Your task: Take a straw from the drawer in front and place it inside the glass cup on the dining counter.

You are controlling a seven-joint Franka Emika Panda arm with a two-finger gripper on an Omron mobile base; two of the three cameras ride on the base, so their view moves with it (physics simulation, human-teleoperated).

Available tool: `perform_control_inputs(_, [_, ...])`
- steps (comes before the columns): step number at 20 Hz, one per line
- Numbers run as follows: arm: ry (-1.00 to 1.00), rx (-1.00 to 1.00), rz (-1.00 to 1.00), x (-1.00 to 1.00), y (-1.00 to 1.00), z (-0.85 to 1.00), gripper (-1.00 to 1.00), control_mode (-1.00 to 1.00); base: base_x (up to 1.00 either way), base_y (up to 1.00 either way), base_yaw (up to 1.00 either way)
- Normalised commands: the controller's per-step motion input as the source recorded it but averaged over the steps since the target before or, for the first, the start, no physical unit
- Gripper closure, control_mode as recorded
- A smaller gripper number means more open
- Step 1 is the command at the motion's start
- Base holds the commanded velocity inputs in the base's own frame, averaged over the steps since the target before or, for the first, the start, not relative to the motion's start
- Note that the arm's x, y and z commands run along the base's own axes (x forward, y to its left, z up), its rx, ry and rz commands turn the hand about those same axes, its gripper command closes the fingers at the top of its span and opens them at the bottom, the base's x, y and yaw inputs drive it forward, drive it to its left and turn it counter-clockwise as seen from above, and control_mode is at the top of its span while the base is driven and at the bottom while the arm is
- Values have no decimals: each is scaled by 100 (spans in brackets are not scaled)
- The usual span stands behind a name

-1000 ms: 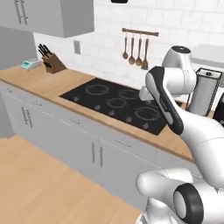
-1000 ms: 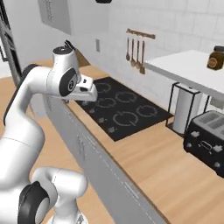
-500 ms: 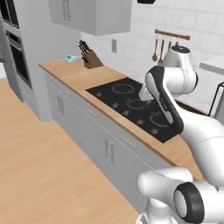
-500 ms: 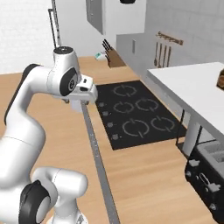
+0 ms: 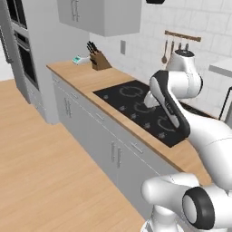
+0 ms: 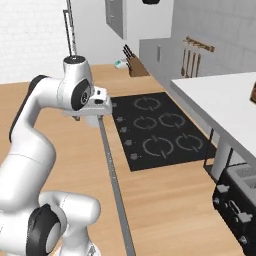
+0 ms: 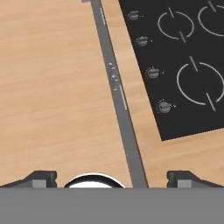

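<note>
**A:** Where does the end effector [image 7: 112, 177] stand right now?

**B:** High over the front edge of the wooden tabletop [image 7: 183, 151], looking straight down. Its jaws are spread wide with nothing between them. Beside it lies the black cooktop [image 6: 160, 130] with its row of knobs [image 7: 164, 106].

**A:** And the straw, the drawer, the glass cup?

**B:** I can't pick out any of them. There are closed grey cabinet fronts [image 5: 106, 145] with slim handles under the tabletop, and a knife block [image 5: 100, 60] at the far end. Which front is the drawer I cannot tell.

**A:** So how should this step go?

**B:** I judge it is still the approach. Square the base to the right drawer, keep the arm tucked clear of the tabletop's edge, and leave the jaws wide so they are ready for the handle.
</note>
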Motion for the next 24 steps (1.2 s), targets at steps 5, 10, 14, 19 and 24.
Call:
perform_control_inputs(5, [0,-44,-9,49,95,-69,-100,-100,0,0,0])
perform_control_inputs(10, [0,-45,-10,52,72,-83,-100,-100,0,0,0])
perform_control_inputs(14, [0,-39,-9,54,47,-81,-100,-100,0,0,0])
perform_control_inputs(19, [0,-33,-12,50,10,-79,-100,-100,0,0,0])
perform_control_inputs(24, [0,-29,-14,33,0,-77,-100,-100,0,0,0])
